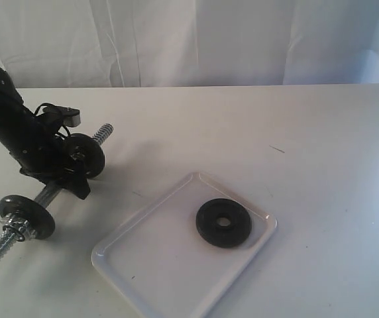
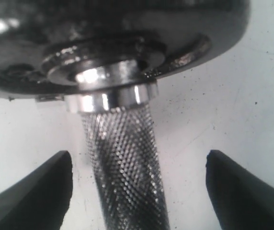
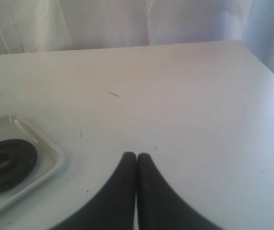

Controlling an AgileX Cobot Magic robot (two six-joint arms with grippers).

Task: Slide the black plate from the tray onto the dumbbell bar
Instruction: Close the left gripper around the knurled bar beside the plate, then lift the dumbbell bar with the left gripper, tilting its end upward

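Threaded end of the dumbbell bar (image 1: 47, 194) pokes toward the front-left corner of the bench (image 1: 275, 132), the bar lying slantwise by the left edge with two black discs (image 1: 27, 215) on it. The left hand (image 2: 138, 155) straddles the knurled grip (image 2: 125, 201), fingers apart, not touching. By the front edge, the black plate (image 1: 224, 222) lies flat in the tray (image 1: 153, 262); right hand (image 3: 136, 155) hangs beyond, fingers pressed together, empty. Judgement: clamp squarely on the knurling, clear of the collar (image 2: 110, 98), hold firm, then take the plate by its rim, hole unobstructed.
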